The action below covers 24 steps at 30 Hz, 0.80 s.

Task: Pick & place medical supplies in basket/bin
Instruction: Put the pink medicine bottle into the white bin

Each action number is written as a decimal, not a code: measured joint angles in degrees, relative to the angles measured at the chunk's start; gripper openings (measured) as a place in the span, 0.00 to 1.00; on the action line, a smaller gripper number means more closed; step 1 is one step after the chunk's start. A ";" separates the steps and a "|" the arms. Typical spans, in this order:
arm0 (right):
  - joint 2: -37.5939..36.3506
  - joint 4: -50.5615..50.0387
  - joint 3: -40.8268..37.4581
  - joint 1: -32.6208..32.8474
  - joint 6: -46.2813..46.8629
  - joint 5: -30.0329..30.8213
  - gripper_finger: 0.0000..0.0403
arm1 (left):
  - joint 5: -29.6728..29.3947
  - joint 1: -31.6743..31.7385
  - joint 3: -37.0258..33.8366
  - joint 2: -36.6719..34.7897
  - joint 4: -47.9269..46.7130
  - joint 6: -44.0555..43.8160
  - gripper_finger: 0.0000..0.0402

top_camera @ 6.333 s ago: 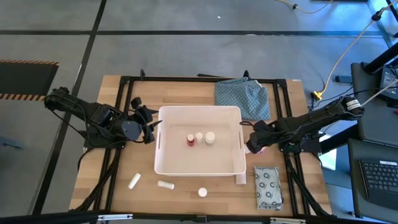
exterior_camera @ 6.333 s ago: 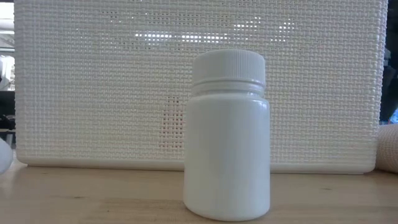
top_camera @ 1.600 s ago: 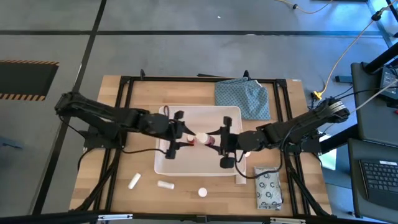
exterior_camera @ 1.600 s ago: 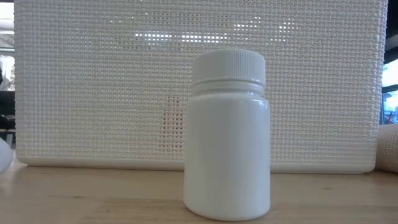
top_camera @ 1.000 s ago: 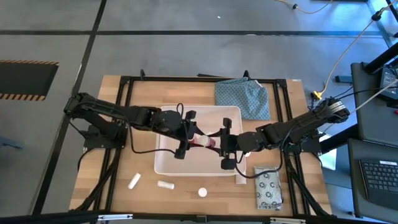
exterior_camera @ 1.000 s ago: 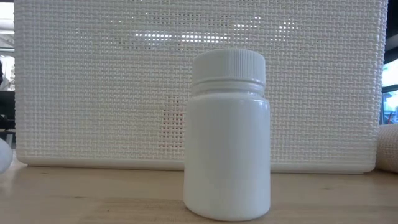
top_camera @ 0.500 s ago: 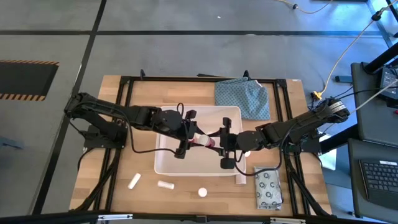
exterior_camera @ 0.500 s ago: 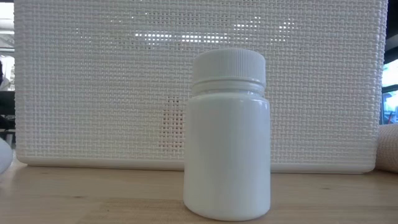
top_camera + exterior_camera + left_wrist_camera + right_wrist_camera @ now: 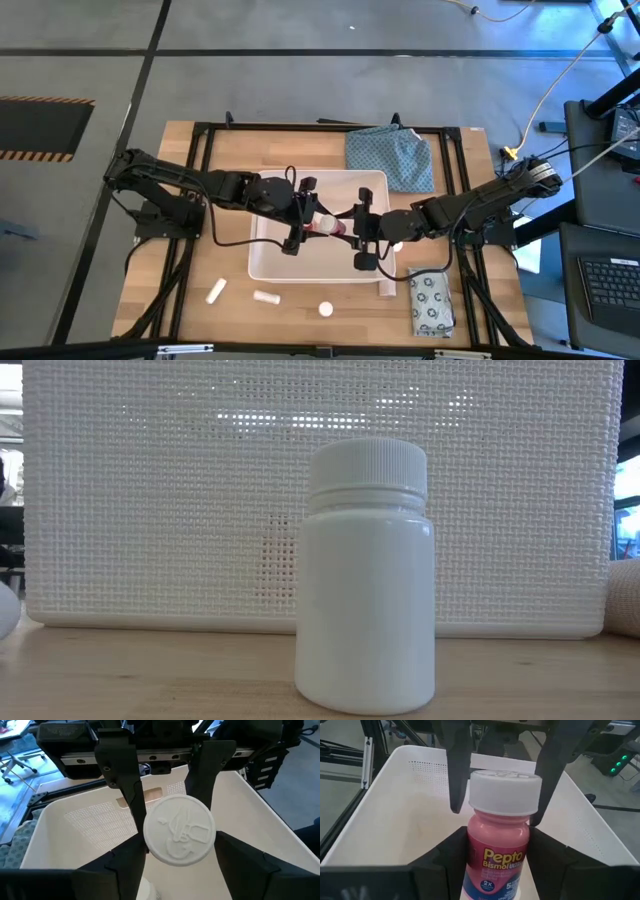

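Seen from directly above, two dark arms meet over the middle of a white tub at the centre of a wooden bench. The right end effector is clenched on the body of a pink-red bottle with a white cap, held above the tub's floor. The left end effector faces it from 9 o'clock, its fingers released and standing either side of the bottle's cap without clearly gripping it.

The step in hand looks like a transfer or release of this bottle inside the tub; which arm will keep it cannot be told.

Still outside the tub, along the bench's 6 o'clock edge, lie two short white tubes and a small white bottle; a ring-printed packet lies at 4 o'clock. A patterned cloth sits at 1 o'clock.

Next, the bottle probably needs lowering and letting go, with both arms then lifting clear before reaching for the tubes.
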 joint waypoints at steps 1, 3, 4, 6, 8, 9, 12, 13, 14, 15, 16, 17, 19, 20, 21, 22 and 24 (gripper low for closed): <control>0.00 -0.01 0.00 -0.02 -0.01 0.07 0.43 | -0.03 0.00 0.00 0.00 0.00 0.01 0.56; -0.01 -0.02 0.00 -0.18 0.00 0.03 0.43 | 0.11 0.00 0.00 0.00 0.03 -0.45 0.55; 0.01 -0.05 0.00 -0.30 0.04 -0.06 0.43 | 0.32 0.00 0.00 0.00 0.11 -0.91 0.55; -0.01 -0.19 0.00 -0.44 0.03 -0.14 0.43 | 0.21 0.00 0.00 0.00 0.26 -1.58 0.55; 0.01 -0.22 0.00 -0.50 0.06 -0.11 0.43 | -0.53 0.00 0.00 0.00 0.28 -1.56 0.55; -0.01 -0.22 0.00 -0.55 0.12 -0.06 0.43 | -0.97 0.00 0.00 0.00 0.31 -1.55 0.55; 0.01 -0.22 0.00 -0.56 0.76 0.09 0.43 | -1.14 0.00 0.00 0.00 1.11 -1.56 0.55; 0.01 -0.24 0.00 -0.62 1.40 0.07 0.43 | -0.96 -0.02 0.00 0.00 1.84 -1.54 0.55; 0.01 -0.48 0.00 -0.64 1.53 0.07 0.43 | -0.84 -0.02 0.00 0.00 2.67 -1.52 0.55; 0.00 -1.02 0.00 -0.67 1.49 0.03 0.43 | -0.82 -0.02 0.01 0.00 3.24 -1.48 0.54; 0.02 -1.50 -0.05 -0.69 1.32 0.03 0.43 | -0.82 -0.02 0.03 -0.02 3.38 -1.32 0.54; 0.08 -1.72 -0.08 -0.71 1.31 0.04 0.43 | -0.84 -0.02 0.04 -0.02 3.29 -0.93 0.54; 0.10 -1.74 -0.09 -0.71 1.33 -0.04 0.43 | -1.04 -0.04 0.04 -0.02 2.96 -0.66 0.53; 0.10 -1.72 -0.09 -0.71 1.30 -0.07 0.43 | -1.04 -0.04 0.07 -0.02 2.79 -0.69 0.52; 0.10 -1.70 -0.09 -0.71 1.29 -0.11 0.43 | -1.02 -0.04 0.13 0.11 2.71 -0.75 0.52; 0.10 -1.73 -0.09 -0.71 1.29 -0.13 0.43 | -1.01 -0.04 0.15 0.31 2.71 -0.78 0.51; 0.10 -1.73 -0.17 -0.71 0.73 -0.28 0.43 | -1.05 -0.04 0.15 0.62 2.59 -0.92 0.50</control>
